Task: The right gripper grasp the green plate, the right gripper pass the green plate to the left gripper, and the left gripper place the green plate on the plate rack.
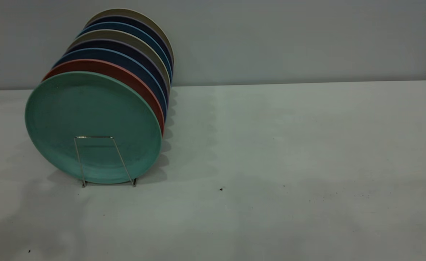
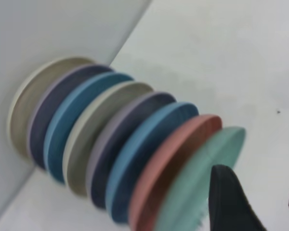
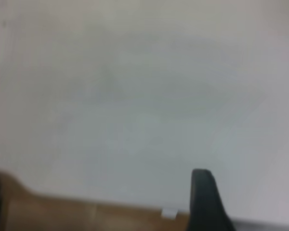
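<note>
Your green plate (image 1: 90, 123) already stands on edge at the front of the plate rack (image 1: 104, 159), in the left half of the exterior frame, with a wire loop divider crossing its lower face. Right behind it you see a salmon plate (image 1: 133, 78), then blue, dark and beige plates leaning back toward the wall. The desk (image 1: 289, 152) fills the rest of that frame, and neither arm shows there.

In the left wrist view, your left hand (image 2: 260, 202) sits at the lower right of the frame beside the green plate's rim, its fingers (image 2: 229, 202) spread apart and holding nothing.

Your right hand (image 3: 204, 202) shows only one finger over bare desk; I cannot tell its opening.
</note>
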`<state>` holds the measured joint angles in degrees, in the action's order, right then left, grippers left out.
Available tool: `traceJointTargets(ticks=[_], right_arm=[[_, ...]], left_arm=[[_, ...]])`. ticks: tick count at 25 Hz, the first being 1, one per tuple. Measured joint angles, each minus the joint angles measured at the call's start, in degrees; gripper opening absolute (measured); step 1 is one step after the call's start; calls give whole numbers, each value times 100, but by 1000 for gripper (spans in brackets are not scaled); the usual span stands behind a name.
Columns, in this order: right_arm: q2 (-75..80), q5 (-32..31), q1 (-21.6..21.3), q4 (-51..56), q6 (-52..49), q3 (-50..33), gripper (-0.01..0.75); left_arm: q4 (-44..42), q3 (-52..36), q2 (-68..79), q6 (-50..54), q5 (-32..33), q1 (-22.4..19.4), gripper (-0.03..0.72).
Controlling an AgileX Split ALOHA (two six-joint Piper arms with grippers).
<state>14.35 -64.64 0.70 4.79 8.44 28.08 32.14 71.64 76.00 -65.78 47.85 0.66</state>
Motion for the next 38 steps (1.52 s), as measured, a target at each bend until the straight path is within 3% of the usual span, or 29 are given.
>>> traceJointTargets(ticks=[4, 10, 13, 17, 27, 38], right_arm=[[-10, -6, 261, -101, -223, -95, 483], [-95, -1, 1012, -524, -765, -105, 483], [-506, -1, 1280, -574, -844, -105, 483], [-1236, -7, 1306, -581, -844, -105, 483], [-1533, -29, 1306, -581, -844, -105, 483], [-1533, -29, 1306, -581, -844, -105, 483]], left_arm=[[-673, 0, -756, 1603, 698, 0, 345], [-1529, -263, -1741, 3672, 1893, 0, 345], [-2004, -784, -2295, 4297, 1901, 0, 345], [-2371, -1708, -3287, 4862, 1901, 0, 351], [-2788, -4018, -5815, 5764, 1616, 0, 455], [-3136, -4377, -7097, 6340, 1649, 0, 459]])
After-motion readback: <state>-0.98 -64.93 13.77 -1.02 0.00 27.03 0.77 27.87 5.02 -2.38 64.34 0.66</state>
